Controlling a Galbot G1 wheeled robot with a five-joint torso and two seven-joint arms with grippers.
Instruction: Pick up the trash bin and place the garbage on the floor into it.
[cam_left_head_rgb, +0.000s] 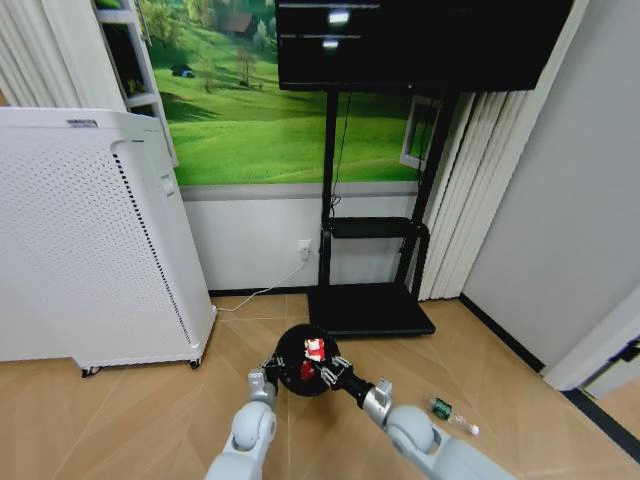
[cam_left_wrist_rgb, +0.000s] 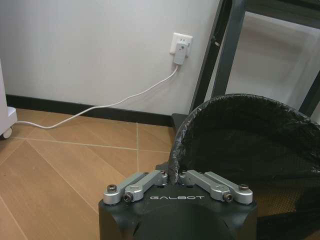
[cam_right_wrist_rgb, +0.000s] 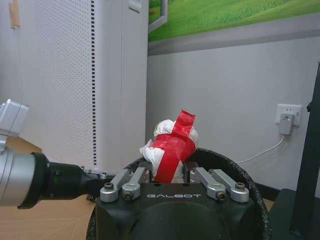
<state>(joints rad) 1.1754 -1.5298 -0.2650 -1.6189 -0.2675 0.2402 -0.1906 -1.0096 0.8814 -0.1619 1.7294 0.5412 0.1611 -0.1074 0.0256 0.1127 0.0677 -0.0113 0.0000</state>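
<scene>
The trash bin is small, black and round. It is held up just above the floor, right in front of the robot. A black bag lines it, and the bag folds over the rim.

The left hand is closed tight on the rim of the bin, on the robot's left side. Its fingers pinch the bag and the rim together.

The right hand is over the open top of the bin. It is letting go of a red-and-white wad. The wad is white paper with red tape around it, and it sticks up from between the fingers. In the head view the wad shows as a red and white spot over the mouth of the bin.

A small clear bottle with a green label lies on its side on the floor, to the robot's right, well apart from the bin.

A tall white machine with tiny holes stands on the left. A black TV stand is behind the bin, by the wall. A white cord runs along the floor up to a plug in the wall.
</scene>
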